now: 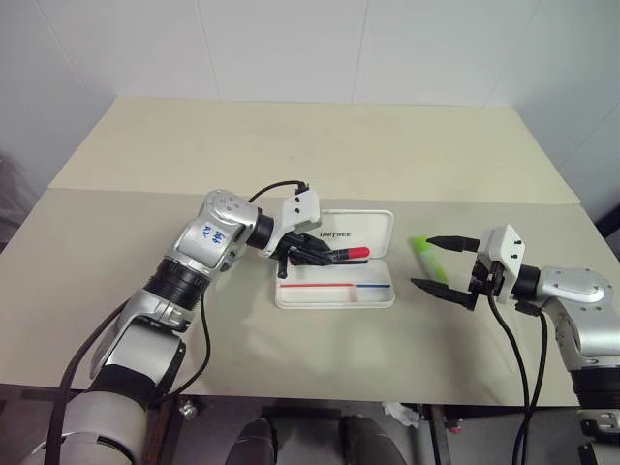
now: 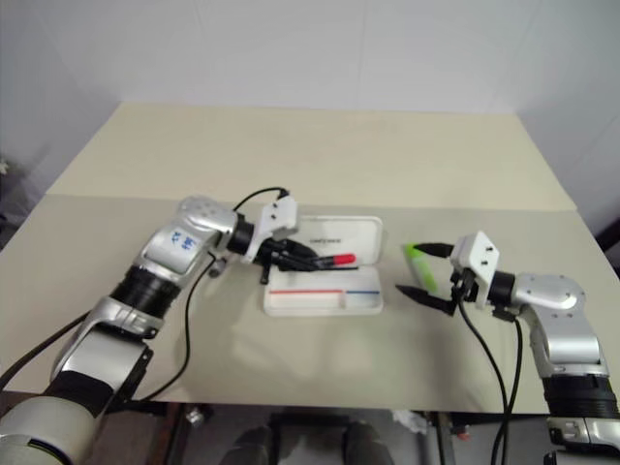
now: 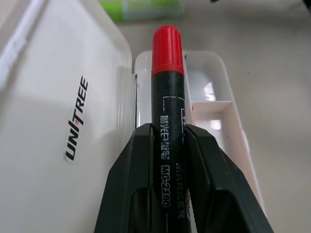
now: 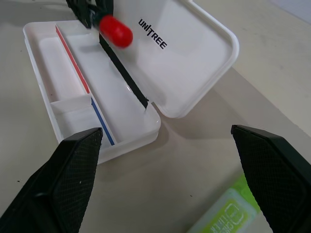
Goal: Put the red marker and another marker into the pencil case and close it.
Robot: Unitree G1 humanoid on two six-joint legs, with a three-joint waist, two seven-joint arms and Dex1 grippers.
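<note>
**Silver arms, black fingers, white wrist housings**

Both arms were clad in rounded silver-grey shells with black ribbed bands at the joints. The left arm (image 1: pixel 208 242) carried blue handwritten marks on its forearm shell. Each wrist bore a white angular housing, and a black cable looped from it back along the arm. The left gripper (image 1: pixel 308 254) and the right gripper (image 1: pixel 436 263) each had two black tapered fingers; the right gripper's fingers (image 4: pixel 73 170) showed a finely textured, dimpled inner surface and blunt tips.

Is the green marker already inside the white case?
No, the green marker lies on the table beside the open pencil case, outside it.
</note>
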